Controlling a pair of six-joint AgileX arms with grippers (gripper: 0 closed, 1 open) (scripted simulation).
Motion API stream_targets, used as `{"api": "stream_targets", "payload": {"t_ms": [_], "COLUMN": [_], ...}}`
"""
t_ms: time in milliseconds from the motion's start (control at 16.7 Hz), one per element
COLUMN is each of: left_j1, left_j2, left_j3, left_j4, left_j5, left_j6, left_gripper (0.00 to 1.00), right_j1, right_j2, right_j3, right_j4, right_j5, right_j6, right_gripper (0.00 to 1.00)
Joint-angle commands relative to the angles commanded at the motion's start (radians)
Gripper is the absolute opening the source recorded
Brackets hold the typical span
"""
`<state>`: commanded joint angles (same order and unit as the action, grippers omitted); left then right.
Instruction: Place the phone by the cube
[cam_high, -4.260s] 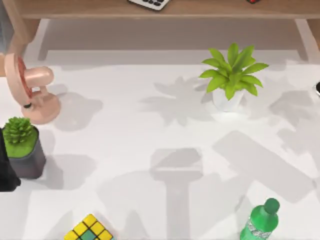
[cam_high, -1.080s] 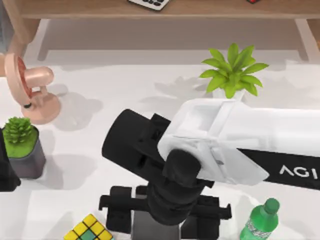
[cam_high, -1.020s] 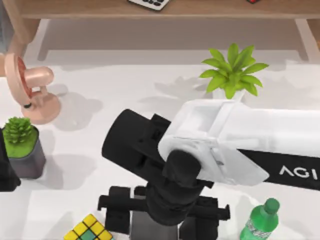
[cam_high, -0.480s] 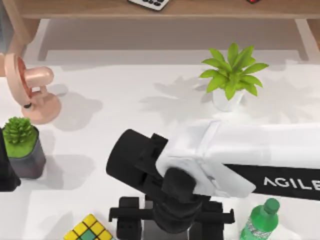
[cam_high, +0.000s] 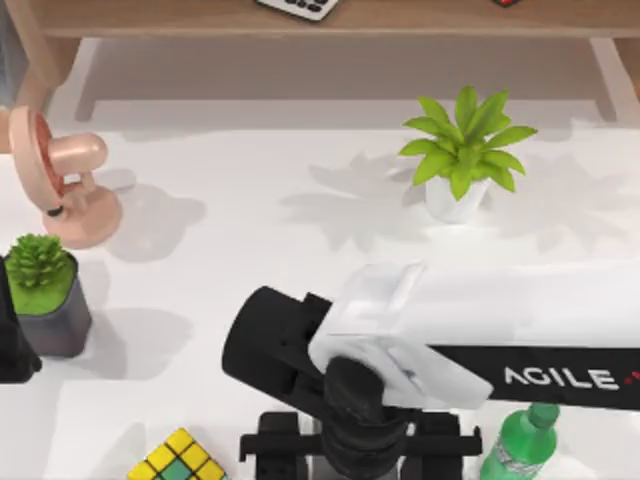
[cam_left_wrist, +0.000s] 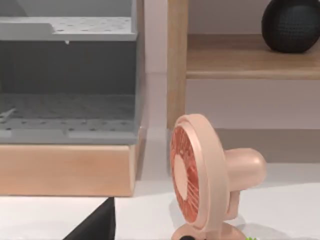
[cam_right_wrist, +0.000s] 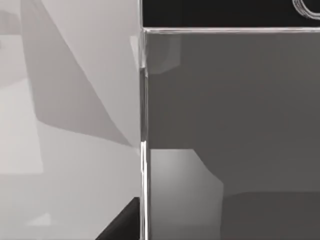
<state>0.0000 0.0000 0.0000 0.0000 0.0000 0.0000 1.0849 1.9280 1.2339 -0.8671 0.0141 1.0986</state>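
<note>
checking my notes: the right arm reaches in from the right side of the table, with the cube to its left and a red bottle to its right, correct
Not quite: the bottle is green, not red, as the top view shows. The rest stands: the right arm reaches in from the right side of the table, with the cube to its left and the bottle to its right.

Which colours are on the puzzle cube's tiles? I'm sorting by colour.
Yellow and green tiles with black gaps on the small puzzle cube, best seen in the top view.
</note>
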Motion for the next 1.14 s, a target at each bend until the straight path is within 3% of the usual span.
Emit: {"api": "stream_targets", "payload": {"t_ms": [780,1140], "left_j1": [0.0,0.0], "left_j2": [0.0,0.0], "left_j3": [0.0,0.0], "left_j4": [0.0,0.0], "left_j5": [0.0,0.0], "left_j6": [0.0,0.0], "left_gripper": [1.0,1.0], "right_j1": [0.0,0.0], "right_j2": [0.0,0.0], "right_j3": [0.0,0.0], "right_j4": [0.0,0.0], "right_j5": [0.0,0.0], "right_j6": [0.0,0.0], "right_gripper": [0.98,1.0]}}
